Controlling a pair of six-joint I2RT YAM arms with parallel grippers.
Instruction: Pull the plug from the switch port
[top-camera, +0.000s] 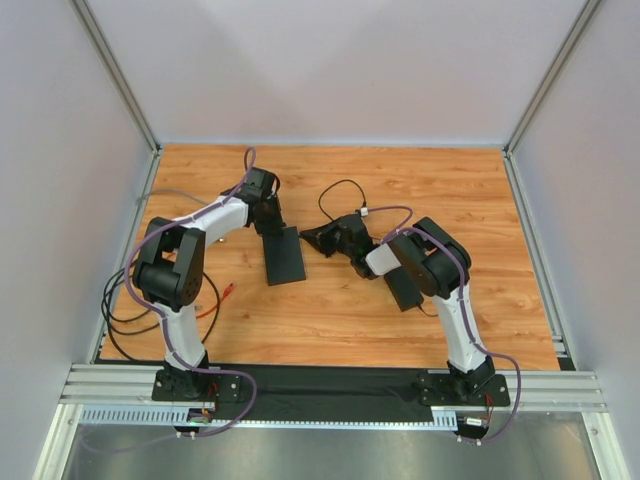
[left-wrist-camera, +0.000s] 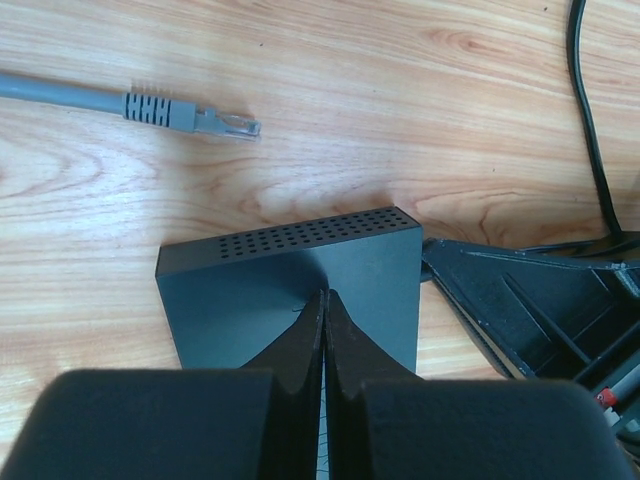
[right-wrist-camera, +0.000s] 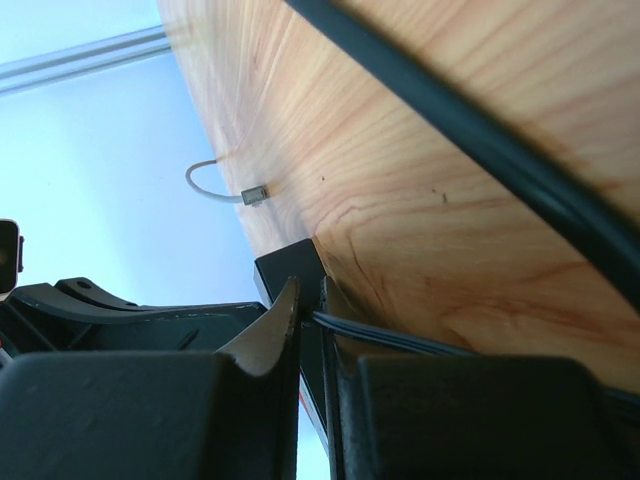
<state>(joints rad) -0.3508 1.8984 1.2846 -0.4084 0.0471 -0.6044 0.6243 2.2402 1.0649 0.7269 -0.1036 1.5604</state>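
The switch is a flat matte-black box left of the table's middle; its perforated far edge shows in the left wrist view. My left gripper is shut, its tips resting on the switch's top. My right gripper lies low at the switch's right side and also shows in the left wrist view. In the right wrist view the gripper is shut on a thin dark lead just short of the switch's corner. The plug itself and the sockets are hidden.
A grey network cable with a clear plug lies loose on the wood beyond the switch, also in the right wrist view. A black lead loops behind the right gripper. A black adapter brick lies by the right arm. Cables trail at the left edge.
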